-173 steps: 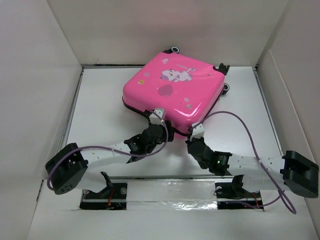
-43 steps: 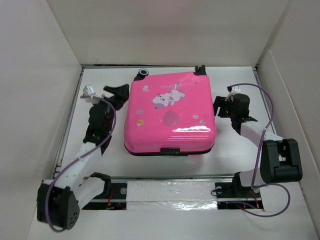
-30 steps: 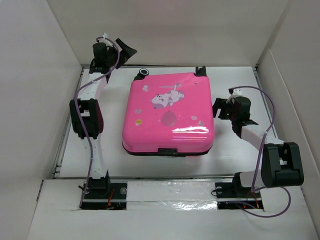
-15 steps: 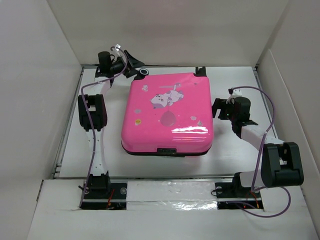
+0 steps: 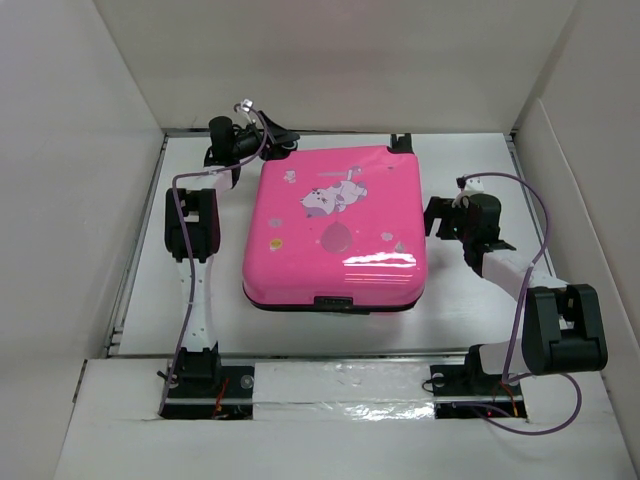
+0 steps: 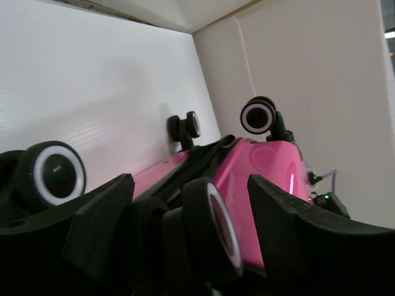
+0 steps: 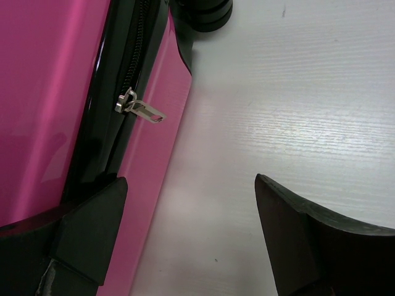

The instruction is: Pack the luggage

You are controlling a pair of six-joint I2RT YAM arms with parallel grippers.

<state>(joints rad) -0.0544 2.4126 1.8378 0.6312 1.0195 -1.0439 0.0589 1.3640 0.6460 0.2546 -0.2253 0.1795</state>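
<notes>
The luggage [image 5: 335, 230], a bright pink hard-shell case with cartoon print, lies closed and flat mid-table. My left gripper [image 5: 278, 143] reaches its far left corner. In the left wrist view, the left gripper [image 6: 188, 182] is open with a black white-ringed wheel [image 6: 210, 228] between its fingers and a gap on the right side. The pink shell [image 6: 271, 166] runs away behind it. My right gripper [image 5: 437, 217] stands open beside the luggage's right side. In the right wrist view, the right gripper [image 7: 190, 182] is over bare table, and a metal zipper pull [image 7: 145, 110] sticks out of the black zipper trim.
White walls box the table in: the back wall [image 5: 330, 60], the left wall [image 5: 70, 220] and the right panel [image 5: 585, 200]. Other wheels [image 6: 257, 116] stand close to the back wall. Purple cables [image 5: 520, 200] loop off both arms. A taped rail [image 5: 340, 385] runs along the near edge.
My left arm moved from the luggage's near side to its far left wheel, and the jaws widened. The right gripper opened and moved to the luggage's right side, and the luggage has turned and shifted to mid-table.
</notes>
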